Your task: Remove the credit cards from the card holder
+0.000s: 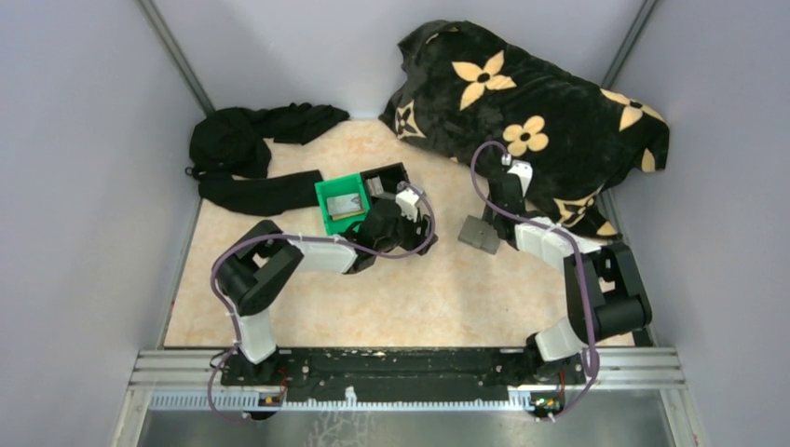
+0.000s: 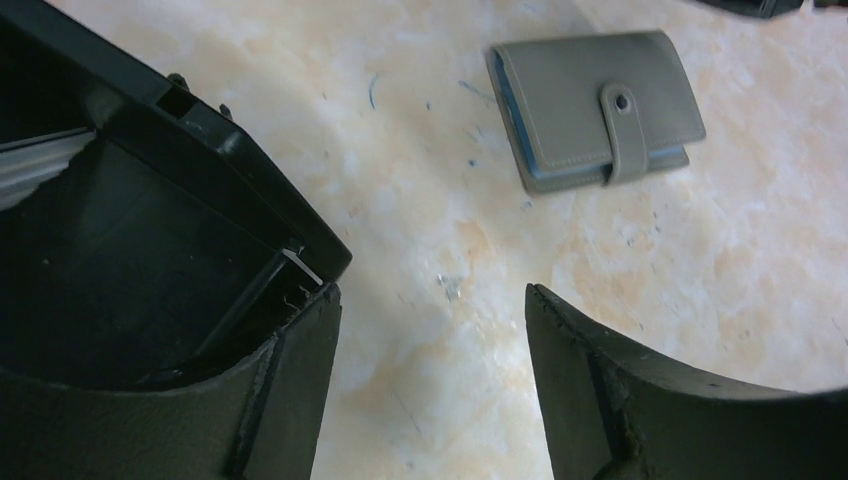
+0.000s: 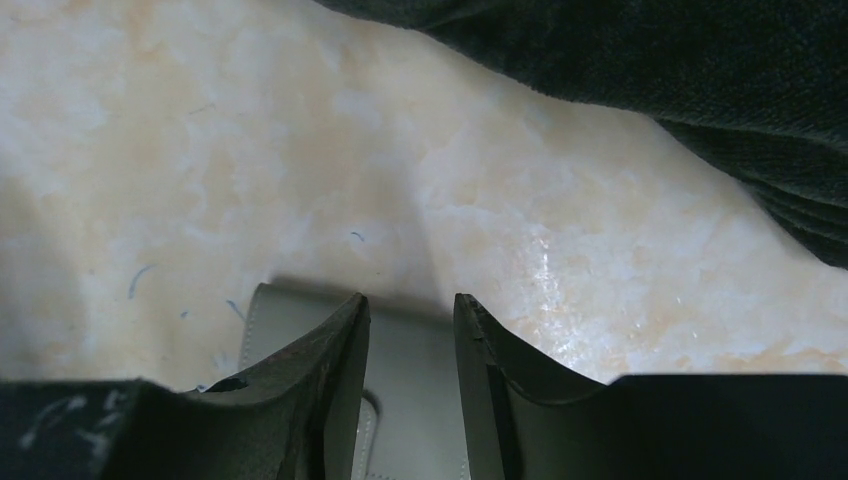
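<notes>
I see a credit card (image 1: pixel 347 204) in the left bin (image 1: pixel 322 194). The card holder (image 1: pixel 479 234) lies to its right on the counter (image 1: pixel 391 298).

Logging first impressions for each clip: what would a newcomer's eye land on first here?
The big black blanket with tan flowers, heaped at the table's far right, catches the eye first. Next comes the bright green bin mid-table. Then the grey card holder, lying closed on the table with its strap across it and the right gripper just above it.
</notes>
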{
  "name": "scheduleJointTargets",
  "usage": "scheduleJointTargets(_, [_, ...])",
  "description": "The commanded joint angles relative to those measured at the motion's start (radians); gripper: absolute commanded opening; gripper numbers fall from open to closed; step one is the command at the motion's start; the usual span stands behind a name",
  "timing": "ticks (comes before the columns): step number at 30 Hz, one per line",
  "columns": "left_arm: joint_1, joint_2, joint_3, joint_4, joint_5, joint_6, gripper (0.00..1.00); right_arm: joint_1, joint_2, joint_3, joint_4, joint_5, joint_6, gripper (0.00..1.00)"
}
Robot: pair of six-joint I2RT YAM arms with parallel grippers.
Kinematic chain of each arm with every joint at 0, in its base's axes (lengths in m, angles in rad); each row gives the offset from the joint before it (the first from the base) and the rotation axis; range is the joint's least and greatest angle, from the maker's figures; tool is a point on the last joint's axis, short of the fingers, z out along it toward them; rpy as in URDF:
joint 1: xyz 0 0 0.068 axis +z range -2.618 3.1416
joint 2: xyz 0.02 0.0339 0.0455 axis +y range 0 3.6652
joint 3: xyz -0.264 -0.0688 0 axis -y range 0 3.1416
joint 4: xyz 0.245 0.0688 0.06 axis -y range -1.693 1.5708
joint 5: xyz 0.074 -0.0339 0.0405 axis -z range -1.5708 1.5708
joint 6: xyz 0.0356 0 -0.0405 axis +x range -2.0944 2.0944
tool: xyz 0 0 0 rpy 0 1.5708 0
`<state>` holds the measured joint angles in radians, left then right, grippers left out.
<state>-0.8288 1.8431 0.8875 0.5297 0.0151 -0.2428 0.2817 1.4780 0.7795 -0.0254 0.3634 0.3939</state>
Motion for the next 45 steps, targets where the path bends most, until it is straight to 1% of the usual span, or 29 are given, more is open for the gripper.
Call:
scheduleJointTargets(1, [0.019, 0.035, 0.071, -0.001, -0.057, 0.029, 0.75, -0.026, 0.047, 0.031, 0.022, 0.047, 0.005, 0.38])
scheduleJointTargets(4, [0.023, 0.021, 0.064, 0.026, -0.049, -0.001, 0.74, -0.04, 0.085, 0.065, -0.008, 0.029, 0.01, 0.38])
scheduleJointTargets(8, [0.023, -0.025, 0.034, 0.05, 0.01, -0.029, 0.76, -0.042, 0.127, 0.108, -0.058, -0.006, 0.01, 0.37])
scheduleJointTargets(11, [0.022, -0.069, 0.006, 0.057, 0.049, -0.048, 0.77, -0.042, 0.146, 0.108, -0.078, -0.082, 0.013, 0.34])
scheduleJointTargets(14, [0.021, -0.087, 0.01, 0.031, 0.067, -0.049, 0.78, -0.035, 0.133, 0.068, -0.074, -0.2, 0.017, 0.28])
scheduleJointTargets(16, [0.021, -0.095, 0.014, 0.018, 0.076, -0.052, 0.78, -0.009, 0.094, 0.017, -0.062, -0.235, 0.02, 0.24])
scheduleJointTargets(18, [0.021, -0.109, 0.003, 0.026, 0.065, -0.063, 0.78, 0.036, 0.039, -0.035, -0.076, -0.26, 0.0, 0.24])
scheduleJointTargets(22, [0.019, -0.131, -0.04, 0.063, 0.051, -0.074, 0.78, 0.139, -0.143, -0.1, -0.098, -0.285, -0.026, 0.24])
scheduleJointTargets(24, [0.019, -0.123, -0.05, 0.076, 0.054, -0.073, 0.78, 0.142, -0.216, -0.127, -0.08, -0.316, -0.007, 0.24])
scheduleJointTargets(28, [0.019, -0.074, -0.029, 0.076, 0.086, -0.076, 0.78, 0.142, -0.299, -0.134, -0.096, -0.219, 0.042, 0.24])
scheduleJointTargets(30, [0.019, -0.033, -0.002, 0.066, 0.105, -0.07, 0.77, 0.142, -0.319, -0.128, -0.119, -0.207, 0.053, 0.22])
scheduleJointTargets(32, [0.019, 0.008, 0.028, 0.046, 0.118, -0.069, 0.76, 0.142, -0.325, -0.124, -0.133, -0.258, 0.037, 0.22])
scheduleJointTargets(34, [0.02, 0.033, 0.046, 0.032, 0.125, -0.079, 0.73, 0.142, -0.317, -0.112, -0.174, -0.287, 0.013, 0.19])
scheduleJointTargets(35, [0.018, 0.042, 0.049, 0.021, 0.121, -0.089, 0.72, 0.142, -0.318, -0.113, -0.193, -0.295, 0.006, 0.12])
scheduleJointTargets(36, [0.015, 0.049, 0.055, 0.006, 0.101, -0.099, 0.7, 0.142, -0.326, -0.119, -0.207, -0.295, 0.003, 0.01])
scheduleJointTargets(38, [0.008, 0.066, 0.078, -0.034, 0.081, -0.095, 0.62, 0.14, -0.351, -0.148, -0.212, -0.316, -0.002, 0.0])
scheduleJointTargets(40, [-0.002, 0.08, 0.1, -0.072, 0.066, -0.078, 0.39, 0.14, -0.382, -0.173, -0.216, -0.345, 0.01, 0.0])
scheduleJointTargets(41, [-0.007, 0.087, 0.109, -0.084, 0.063, -0.069, 0.31, 0.14, -0.396, -0.185, -0.22, -0.356, 0.022, 0.0])
scheduleJointTargets(42, [-0.011, 0.091, 0.115, -0.093, 0.066, -0.066, 0.29, 0.14, -0.415, -0.196, -0.227, -0.364, 0.045, 0.0])
scheduleJointTargets(44, [-0.018, 0.104, 0.13, -0.099, 0.099, -0.062, 0.29, 0.14, -0.457, -0.231, -0.23, -0.39, 0.093, 0.0])
scheduleJointTargets(45, [-0.019, 0.115, 0.139, -0.103, 0.121, -0.064, 0.26, 0.14, -0.477, -0.25, -0.225, -0.408, 0.118, 0.0])
